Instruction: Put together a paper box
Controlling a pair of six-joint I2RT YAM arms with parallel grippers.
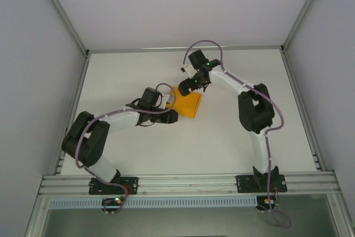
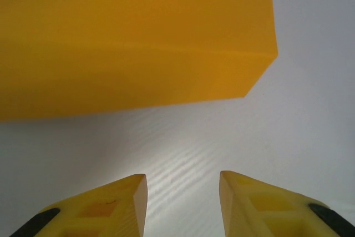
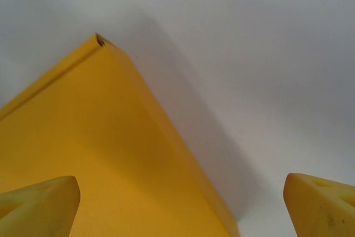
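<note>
The paper box (image 1: 188, 104) is a low, folded, orange-yellow box in the middle of the white table. In the left wrist view the paper box (image 2: 127, 43) lies just ahead of my left gripper (image 2: 183, 184), whose yellow fingers (image 2: 119, 201) stand apart over bare table with nothing between them. From above, my left gripper (image 1: 171, 116) sits at the box's near-left side. My right gripper (image 1: 186, 85) is at the box's far-left corner. In its wrist view the right gripper (image 3: 182, 190) is wide open, and the box (image 3: 105, 154) reaches in between its fingers (image 3: 47, 201) from the lower left.
The white table (image 1: 238, 154) is walled by grey panels on the left, right and back, with a metal rail (image 1: 188, 182) along the near edge where both arm bases are bolted. Both arms bend inward toward the box.
</note>
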